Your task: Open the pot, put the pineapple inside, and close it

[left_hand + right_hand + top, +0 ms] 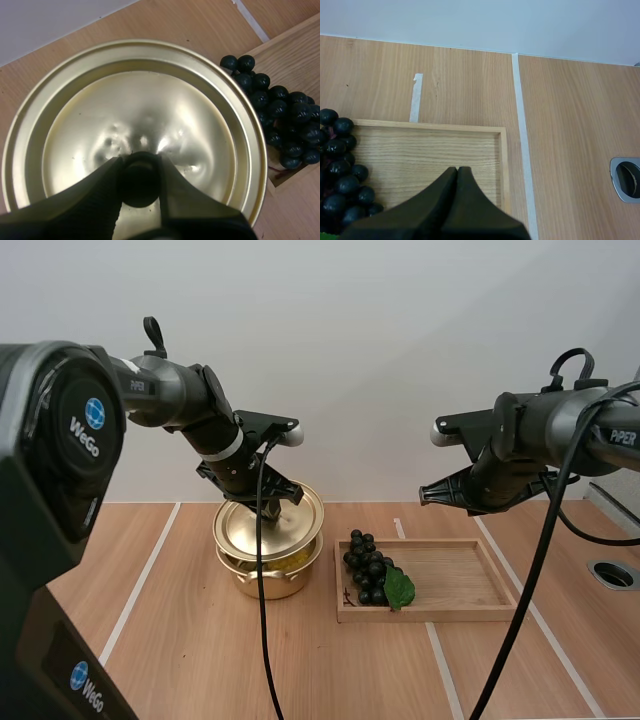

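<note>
My left gripper [268, 507] is shut on the black knob [140, 180] of the gold lid [262, 527]. The lid is held tilted just above the gold pot [268, 581]. Something yellow [283, 561] shows in the gap under the lid's right side; I cannot tell what it is. The left wrist view looks down on the lid [150, 110], my fingertips pinching the knob. A bunch of dark grapes [368, 568] with a green leaf lies at the left end of the wooden tray [460, 580]. My right gripper [424, 498] hangs shut in the air above the tray's far side, holding nothing.
In the right wrist view the shut right gripper [457, 172] is over the tray's bare floor [445, 145], with the grapes [340, 170] beside it. White tape lines cross the wooden table. A round metal fitting [612, 574] sits in the table at the far right.
</note>
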You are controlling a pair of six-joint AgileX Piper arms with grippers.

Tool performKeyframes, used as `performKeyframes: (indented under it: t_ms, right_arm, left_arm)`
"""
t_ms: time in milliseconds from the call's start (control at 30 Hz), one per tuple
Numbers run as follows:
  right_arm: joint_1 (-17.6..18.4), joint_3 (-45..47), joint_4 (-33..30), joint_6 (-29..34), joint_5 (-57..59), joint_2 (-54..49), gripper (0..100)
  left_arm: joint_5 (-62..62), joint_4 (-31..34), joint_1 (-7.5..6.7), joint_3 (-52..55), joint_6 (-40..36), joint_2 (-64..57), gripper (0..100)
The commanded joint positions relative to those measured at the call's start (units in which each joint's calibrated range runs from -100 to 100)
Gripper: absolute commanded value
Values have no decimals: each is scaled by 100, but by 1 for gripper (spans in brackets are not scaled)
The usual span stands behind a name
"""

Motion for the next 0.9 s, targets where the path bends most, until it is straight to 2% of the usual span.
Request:
performKeyframes:
  t_ms: [0,300,867]
  right_arm:
    - [-21,35,-47,-59,-124,-53,0]
    - [-21,35,-47,-59,-124,-53,0]
    - [-21,35,-47,-59,-124,-53,0]
  left_arm:
    - [-142,-132,19,-10,30,18,0]
    - [-109,-132,19,-10,30,421,0]
    - [-68,-98,19,-10,30,432,0]
